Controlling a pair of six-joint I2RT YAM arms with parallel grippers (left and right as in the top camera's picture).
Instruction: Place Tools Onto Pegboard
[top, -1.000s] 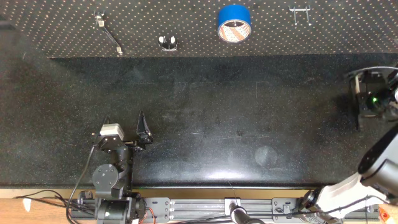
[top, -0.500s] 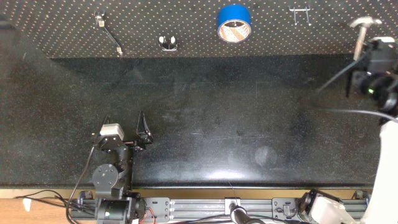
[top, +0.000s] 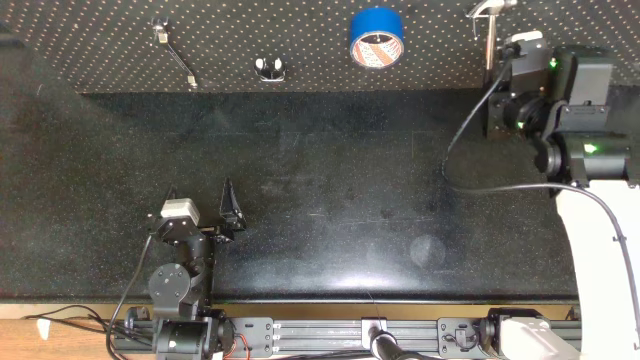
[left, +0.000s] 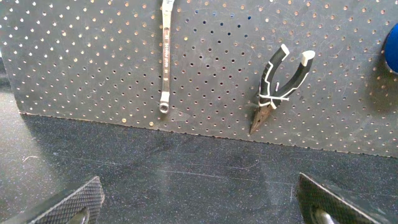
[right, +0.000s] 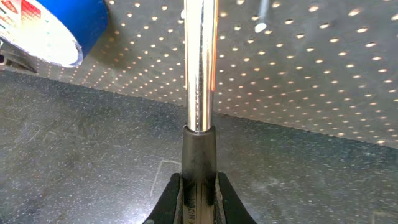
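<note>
A hammer (top: 490, 40) with a chrome shaft (right: 200, 68) and a black grip stands against the pegboard (top: 300, 40) at the upper right, its head up near a metal hook (right: 262, 14). My right gripper (right: 199, 202) is shut on the black grip. On the board hang a wrench (top: 177, 55) (left: 165, 56), pliers (top: 269, 69) (left: 280, 87) and a blue tape roll (top: 376, 38) (right: 43, 28). My left gripper (top: 230, 210) (left: 199, 211) rests open near its base, facing the board with nothing between its fingers.
The black tabletop (top: 350, 190) runs from the pegboard's foot to the front edge. A black cable (top: 465, 125) loops off the right arm over the table. The right arm's body (top: 590, 140) stands tall at the right side.
The right arm has risen from the table's right edge and swung left and up to the pegboard, carrying the hammer. The left arm has not moved.
</note>
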